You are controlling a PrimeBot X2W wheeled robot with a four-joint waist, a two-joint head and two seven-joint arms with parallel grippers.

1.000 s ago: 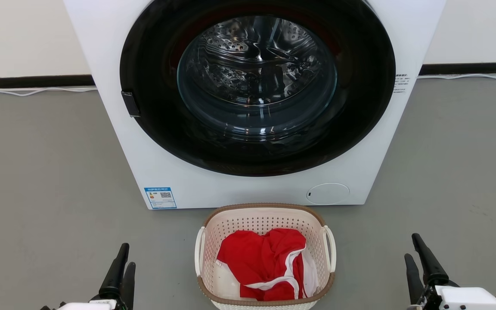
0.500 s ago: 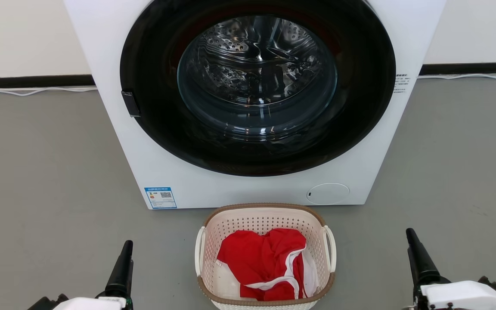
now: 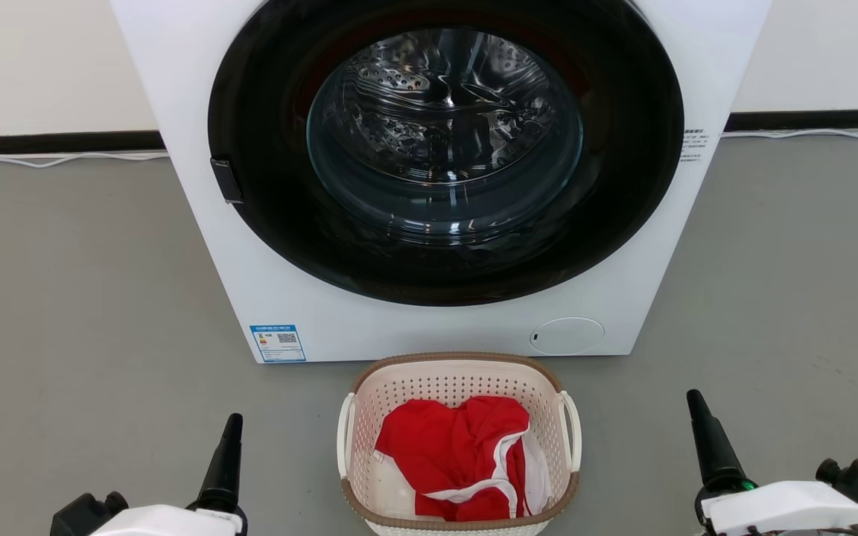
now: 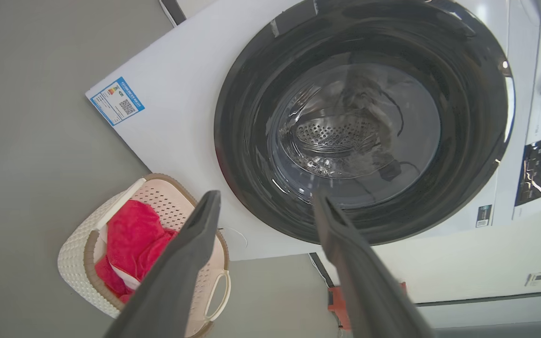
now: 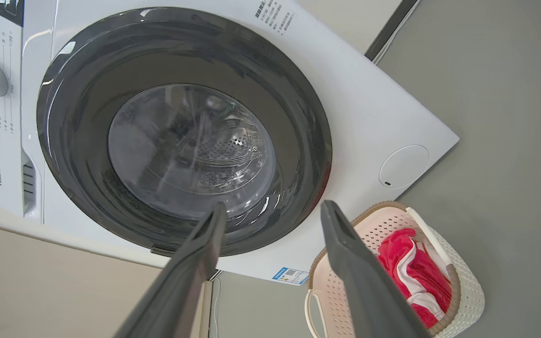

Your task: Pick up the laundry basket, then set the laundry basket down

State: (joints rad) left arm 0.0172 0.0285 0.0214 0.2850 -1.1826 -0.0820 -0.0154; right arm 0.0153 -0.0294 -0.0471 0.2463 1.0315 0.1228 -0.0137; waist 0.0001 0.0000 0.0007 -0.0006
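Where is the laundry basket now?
Head view, bottom centre: the laundry basket stands on the floor before the washing machine, between the left gripper and right gripper.

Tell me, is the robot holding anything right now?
Nothing. The left tool and right tool stand open, both apart from the laundry basket on the floor.

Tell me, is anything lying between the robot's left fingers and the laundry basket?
No. In the head view, bare grey floor is all that separates the left fingers from the laundry basket.
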